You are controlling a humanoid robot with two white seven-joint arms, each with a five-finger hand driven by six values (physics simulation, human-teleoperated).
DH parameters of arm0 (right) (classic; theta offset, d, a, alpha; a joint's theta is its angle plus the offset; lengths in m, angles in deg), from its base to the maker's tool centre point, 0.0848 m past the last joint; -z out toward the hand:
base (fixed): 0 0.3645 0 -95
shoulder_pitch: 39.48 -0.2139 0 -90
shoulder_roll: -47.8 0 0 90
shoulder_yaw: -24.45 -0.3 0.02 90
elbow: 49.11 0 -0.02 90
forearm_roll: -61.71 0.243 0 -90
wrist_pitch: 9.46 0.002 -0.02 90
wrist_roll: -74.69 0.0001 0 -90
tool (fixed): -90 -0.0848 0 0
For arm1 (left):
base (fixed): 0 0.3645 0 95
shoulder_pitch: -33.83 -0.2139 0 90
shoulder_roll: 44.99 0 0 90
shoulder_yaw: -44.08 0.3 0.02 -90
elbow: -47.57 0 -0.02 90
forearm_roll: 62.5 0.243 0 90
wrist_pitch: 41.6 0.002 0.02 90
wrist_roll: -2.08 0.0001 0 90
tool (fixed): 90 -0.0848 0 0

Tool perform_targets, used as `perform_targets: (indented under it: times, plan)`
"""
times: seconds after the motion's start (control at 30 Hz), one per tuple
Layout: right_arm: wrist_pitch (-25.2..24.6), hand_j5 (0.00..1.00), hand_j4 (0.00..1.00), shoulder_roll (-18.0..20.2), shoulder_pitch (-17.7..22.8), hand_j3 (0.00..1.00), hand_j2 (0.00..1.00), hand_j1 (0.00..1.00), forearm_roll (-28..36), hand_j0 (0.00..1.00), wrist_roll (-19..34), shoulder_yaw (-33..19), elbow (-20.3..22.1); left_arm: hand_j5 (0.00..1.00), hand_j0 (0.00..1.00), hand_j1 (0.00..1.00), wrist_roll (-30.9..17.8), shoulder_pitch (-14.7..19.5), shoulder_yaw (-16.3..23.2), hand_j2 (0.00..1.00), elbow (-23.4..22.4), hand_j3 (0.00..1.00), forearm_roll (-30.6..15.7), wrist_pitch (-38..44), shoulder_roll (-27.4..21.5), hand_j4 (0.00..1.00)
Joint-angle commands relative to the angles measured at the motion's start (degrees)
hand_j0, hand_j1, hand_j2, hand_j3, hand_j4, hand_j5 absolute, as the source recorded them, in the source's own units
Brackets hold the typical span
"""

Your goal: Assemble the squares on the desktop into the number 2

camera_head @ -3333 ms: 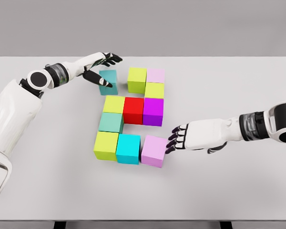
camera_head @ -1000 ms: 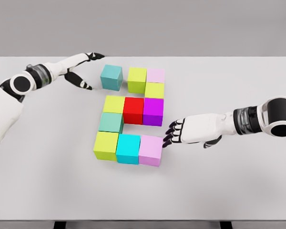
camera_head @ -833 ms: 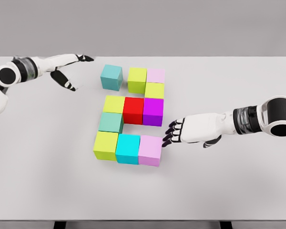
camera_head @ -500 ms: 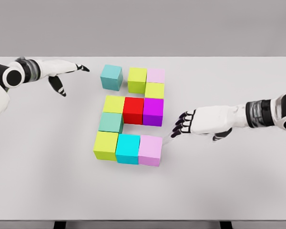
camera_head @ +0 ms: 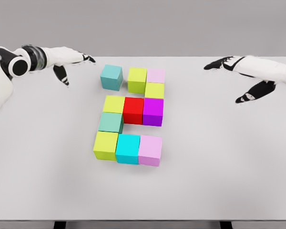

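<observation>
**Both hands lifted clear of the blocks, the figure lying flat on the table**

The right hand point(camera_head: 238, 71), which half a second ago hovered beside the bottom-row pink block point(camera_head: 150, 150), has swung up and away toward 2 o'clock; it now hangs over the far right of the table point(camera_head: 219, 176) with its fingers spread and its thumb hanging down, holding nothing. The left hand point(camera_head: 69, 62) has drifted only slightly and sits at about 10 o'clock near the table's far left edge, fingers extended and empty, well apart from the teal block point(camera_head: 111, 77).

The blocks themselves have not shifted since the earlier frame. The top row reads teal block, lime block point(camera_head: 137, 79) and pale pink block point(camera_head: 156, 75), with a narrow gap between the teal one and the lime one. Just below the pale pink block sits a yellow-green block point(camera_head: 154, 90). The middle row is a yellow block point(camera_head: 114, 104), a red block point(camera_head: 133, 110) and a purple block point(camera_head: 153, 111), touching side by side. Under the yellow one lies a sea-green block point(camera_head: 110, 122). The bottom row runs from a lime-green block point(camera_head: 105, 145) through a cyan block point(camera_head: 128, 148) to the pink block, all pressed together at 6 o'clock of the figure
</observation>
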Motion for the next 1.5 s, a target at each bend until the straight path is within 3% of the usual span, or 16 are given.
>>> perform_targets:
  times: [0.0, 0.07, 0.17, 0.23, 0.3, 0.93, 1.47]
  plan:
    - [0.6, 1.0, 1.0, -0.2, 0.0, 1.0, 1.0, 1.0, 2.4, 1.0, 0.0, -3.4, 3.4, 0.99, 0.99, 0.99, 0.0, 0.4, 3.7, 0.99, -1.9, 0.99, -0.7, -0.4, -0.2, 0.99]
    - [0.8, 1.0, 1.0, -0.3, 0.1, 1.0, 1.0, 1.0, 2.4, 1.0, 0.0, -3.6, 3.6, 0.99, 0.99, 0.99, 0.0, 2.5, 7.2, 0.99, -3.7, 0.99, -4.0, -1.6, -0.2, 0.99]
    - [0.6, 1.0, 1.0, 0.4, 0.3, 1.0, 1.0, 1.0, 1.9, 1.0, 0.0, -5.4, 1.0, 0.99, 0.99, 0.99, 0.0, 2.6, 7.9, 0.99, -4.0, 0.99, -4.2, -1.5, -0.1, 0.99]
    - [-0.1, 1.0, 1.0, -0.2, 0.3, 1.0, 1.0, 1.0, 1.4, 1.0, 0.0, -5.4, -7.3, 0.99, 0.99, 0.99, 0.0, 2.6, 8.5, 0.99, -4.4, 0.99, -4.2, -1.6, -0.1, 0.99]
    - [-0.2, 1.0, 1.0, -0.2, 0.3, 1.0, 1.0, 1.0, 1.4, 1.0, 0.0, -5.3, -9.9, 0.99, 0.99, 0.99, 0.0, 2.7, 9.1, 0.99, -4.5, 0.99, -4.2, -1.6, -0.1, 0.99]
    - [-0.2, 1.0, 1.0, -0.2, 0.8, 1.0, 1.0, 1.0, 1.4, 1.0, 0.0, -5.3, -9.3, 0.99, 0.99, 0.99, 0.0, 2.3, 11.8, 0.99, -3.7, 0.99, -4.0, -1.7, 0.9, 0.99]
    - [-0.2, 1.0, 1.0, -0.1, 0.4, 1.0, 1.0, 1.0, 1.4, 1.0, 0.0, -5.3, -9.2, 0.99, 0.99, 0.99, 0.0, 2.2, 11.9, 0.99, -3.5, 0.99, -3.8, -1.7, 2.1, 0.99]
